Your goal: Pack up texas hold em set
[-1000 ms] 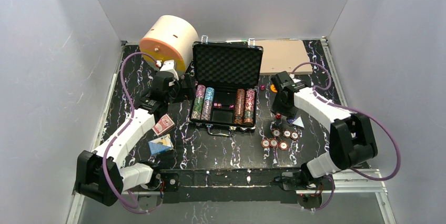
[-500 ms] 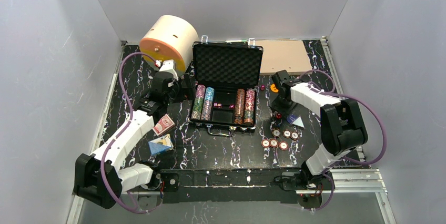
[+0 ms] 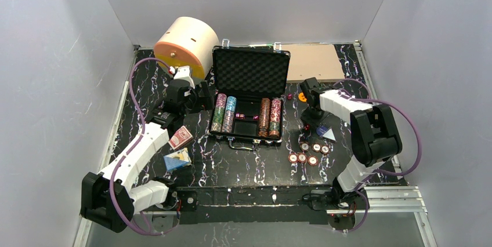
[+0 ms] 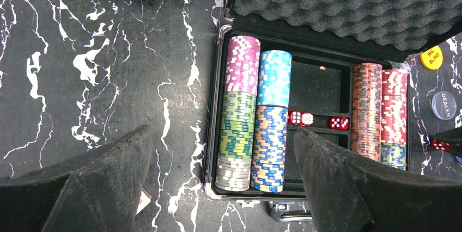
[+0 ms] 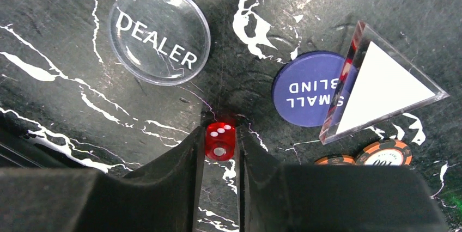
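The black briefcase (image 3: 250,93) lies open mid-table, foam lid up. It holds rows of striped chips (image 4: 256,112) and red dice (image 4: 301,118). My left gripper (image 3: 194,93) is open and empty, hovering over the case's left edge (image 4: 220,134). My right gripper (image 3: 307,123) is shut on a red die (image 5: 220,141), low over the table right of the case. Beside it lie the clear dealer button (image 5: 159,34), the blue small blind button (image 5: 308,87) and the yellow big blind button (image 4: 431,58). Several loose chips (image 3: 307,153) lie nearer. The red deck (image 3: 180,137) and blue deck (image 3: 177,159) lie left of the case.
The big cream cylinder (image 3: 185,44) stands at the back left, close behind my left gripper. The flat tan board (image 3: 313,61) lies at the back right. A clear triangular piece (image 5: 381,85) leans on the small blind button. Grey walls close in on three sides.
The right arm's elbow has swung inward and back while its gripper stays by the buttons. The left arm has shifted slightly left.
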`<state>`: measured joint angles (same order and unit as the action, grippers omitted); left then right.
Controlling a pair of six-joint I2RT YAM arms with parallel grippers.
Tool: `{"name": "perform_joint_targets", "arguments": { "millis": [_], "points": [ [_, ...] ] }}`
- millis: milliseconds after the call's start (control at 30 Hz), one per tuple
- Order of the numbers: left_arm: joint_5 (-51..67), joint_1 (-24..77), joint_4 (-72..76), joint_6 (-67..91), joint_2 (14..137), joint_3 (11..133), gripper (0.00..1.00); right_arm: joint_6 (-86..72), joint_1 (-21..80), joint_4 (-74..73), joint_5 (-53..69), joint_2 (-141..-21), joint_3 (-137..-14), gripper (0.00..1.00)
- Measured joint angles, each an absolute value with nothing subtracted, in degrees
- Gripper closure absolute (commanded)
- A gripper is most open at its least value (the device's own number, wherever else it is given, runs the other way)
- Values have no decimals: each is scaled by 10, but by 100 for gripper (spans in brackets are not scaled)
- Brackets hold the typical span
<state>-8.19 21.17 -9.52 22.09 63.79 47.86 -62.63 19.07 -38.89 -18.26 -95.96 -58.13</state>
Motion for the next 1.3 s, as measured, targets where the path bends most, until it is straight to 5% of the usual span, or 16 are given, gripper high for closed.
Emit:
{"name": "perform_joint_targets", "arguments": {
  "millis": [133,433,733,1300],
  "points": [
    [-82,212,-95,221,638,479,2,-625,190,-388,-182,-961,-585,79],
    [-83,212,-95,221,638,479,2,-602,211,-405,-174,-942,-632,83],
    [-100,212,-106,221,639,479,2,-567,406,-371,-184,-924,-801,81],
    [-109,212,-109,220,642,479,2,-475,461,-354,-110,-1148,-922,77]
  ]
}}
